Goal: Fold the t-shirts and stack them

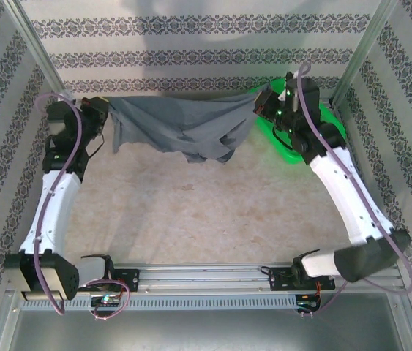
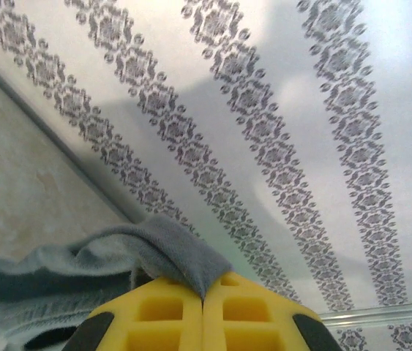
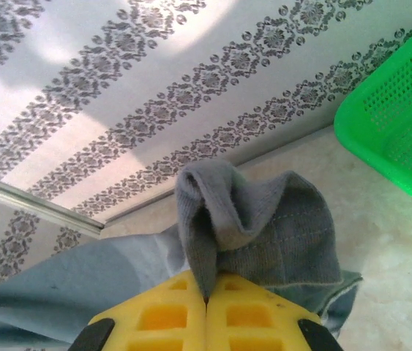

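Two claws reach across the desk (image 1: pixel 191 212): left claw (image 1: pixel 102 111) and right claw (image 1: pixel 261 102) are each pinched tight on a shirt (image 1: pixel 169 124) edge, the cloth stretched between them, near the basket (image 1: pixel 287 150). Lowering both evenly, with tension kept, should lay it flat.

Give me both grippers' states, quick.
Left gripper: shut on the t-shirt.
Right gripper: shut on the same t-shirt.
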Action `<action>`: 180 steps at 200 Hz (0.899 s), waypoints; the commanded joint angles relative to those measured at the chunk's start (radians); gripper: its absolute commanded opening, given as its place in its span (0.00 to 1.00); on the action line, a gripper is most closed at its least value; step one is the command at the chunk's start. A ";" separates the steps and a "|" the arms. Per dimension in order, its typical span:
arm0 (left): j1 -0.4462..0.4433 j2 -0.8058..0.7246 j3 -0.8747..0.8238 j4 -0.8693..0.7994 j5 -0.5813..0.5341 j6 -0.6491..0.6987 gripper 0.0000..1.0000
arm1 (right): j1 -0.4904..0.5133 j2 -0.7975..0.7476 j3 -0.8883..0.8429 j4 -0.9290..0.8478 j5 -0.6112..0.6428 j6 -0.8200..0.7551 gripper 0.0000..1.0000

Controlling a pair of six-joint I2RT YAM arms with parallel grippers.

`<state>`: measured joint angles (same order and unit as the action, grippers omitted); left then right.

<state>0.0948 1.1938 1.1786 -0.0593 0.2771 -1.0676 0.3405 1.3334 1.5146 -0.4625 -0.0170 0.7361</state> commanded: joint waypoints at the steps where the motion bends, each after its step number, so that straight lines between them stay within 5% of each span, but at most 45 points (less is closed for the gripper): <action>1: 0.045 -0.014 0.001 -0.032 -0.031 0.055 0.00 | 0.029 -0.066 -0.072 0.012 0.064 -0.043 0.00; 41: 0.072 0.105 0.033 -0.014 0.057 0.069 0.00 | 0.009 -0.010 -0.095 -0.002 0.040 -0.019 0.00; 98: 0.119 0.346 0.082 -0.078 0.121 0.176 0.03 | -0.081 0.289 -0.004 -0.001 -0.109 0.015 0.00; 154: 0.112 0.283 -0.012 -0.118 0.120 0.213 0.00 | -0.101 0.381 -0.024 -0.034 -0.153 0.013 0.00; 169: 0.112 0.264 -0.042 -0.145 0.110 0.226 0.15 | -0.102 0.375 -0.031 -0.036 -0.155 0.009 0.00; 180: 0.112 0.254 -0.057 -0.177 0.094 0.235 0.39 | -0.100 0.367 -0.041 -0.034 -0.161 0.009 0.00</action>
<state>0.2043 1.4895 1.1587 -0.1642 0.3912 -0.8871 0.2455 1.7306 1.4784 -0.4976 -0.1516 0.7521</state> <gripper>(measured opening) 0.172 0.057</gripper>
